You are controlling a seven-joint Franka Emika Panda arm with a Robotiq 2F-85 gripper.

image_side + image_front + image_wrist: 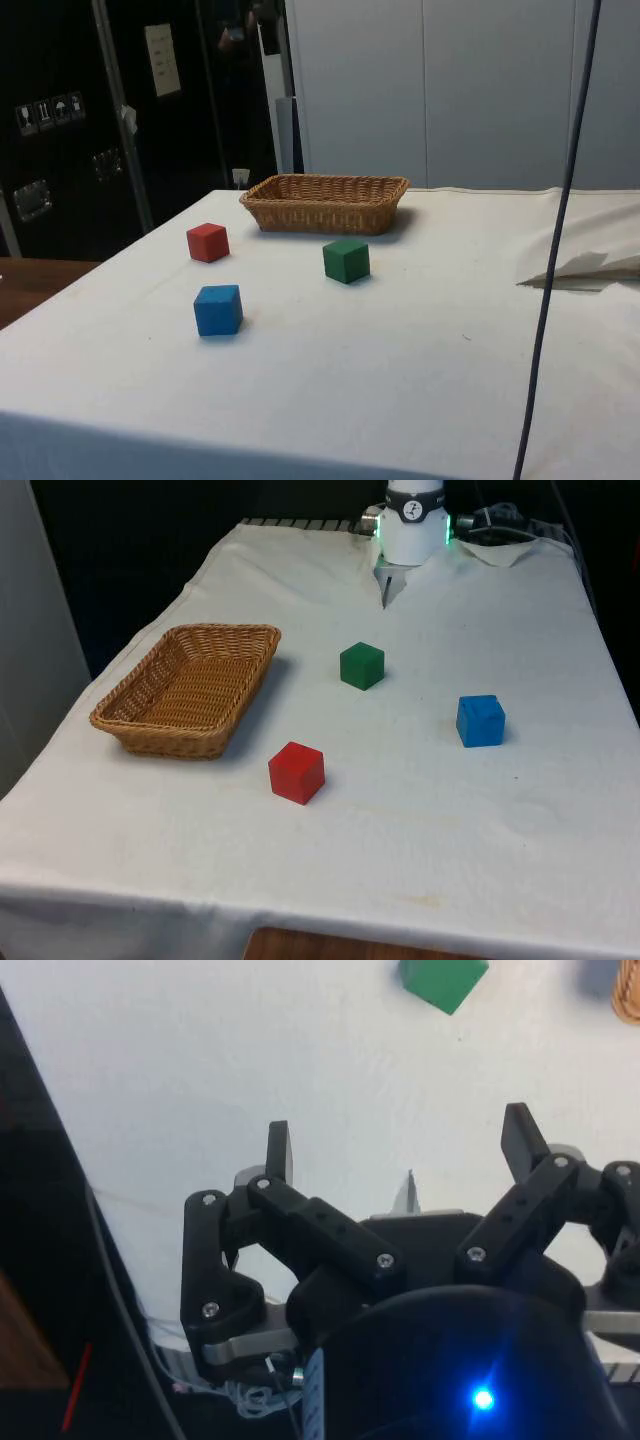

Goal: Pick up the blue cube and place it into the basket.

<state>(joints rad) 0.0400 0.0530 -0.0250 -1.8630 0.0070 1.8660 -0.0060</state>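
One wicker basket and three cubes: red cube nearest it, green cube, blue cube farthest, worktop bare around them. Pincer spread wide, gripping nothing.

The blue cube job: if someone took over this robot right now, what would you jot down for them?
Gripper: fingers open, holding nothing, up above the cloth near the green cube.
Blue cube: sits alone on the white cloth, on the front view's right, untouched.
Basket: on the front view's left, nothing inside it.
Red cube lies between basket and blue cube, nearer the camera.
Done: nothing yet.
Left: reach the blue cube, grasp it, carry it over, drop it into the basket.
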